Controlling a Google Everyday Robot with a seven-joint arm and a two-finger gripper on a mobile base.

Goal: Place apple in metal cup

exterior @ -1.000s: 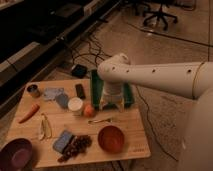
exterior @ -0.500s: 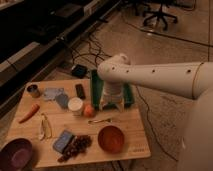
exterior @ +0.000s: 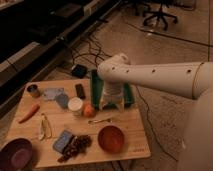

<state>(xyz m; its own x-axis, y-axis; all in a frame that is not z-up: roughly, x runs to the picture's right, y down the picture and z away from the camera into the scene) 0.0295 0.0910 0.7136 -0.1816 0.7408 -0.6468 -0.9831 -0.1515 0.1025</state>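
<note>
Your gripper hangs well above the middle of the wooden counter, at the end of the smooth white arm that reaches in from the right. Its two pale fingers point down and stand wide apart with nothing between them. It sits in front of a green rectangular tray at the counter's far edge. The apple is small, round and orange-red. It rests on the wood well below and to one side of the gripper's near finger, and the two do not touch. On its other side the apple is close against a white round cup. The metal cup is a short, shiny grey cylinder with a dark inside, and it stands upright at the far left corner, well apart from both apple and gripper. Between them lie a crumpled blue-grey cloth and a flat dark rectangular block. A long thin carrot lies near the left edge, with a limp yellowish peel beside it. Nearer you sit a glossy orange-brown bowl, a bunch of dark grapes, a blue pad and a purple bowl. A slim gold utensil lies just in front of the apple.
</note>
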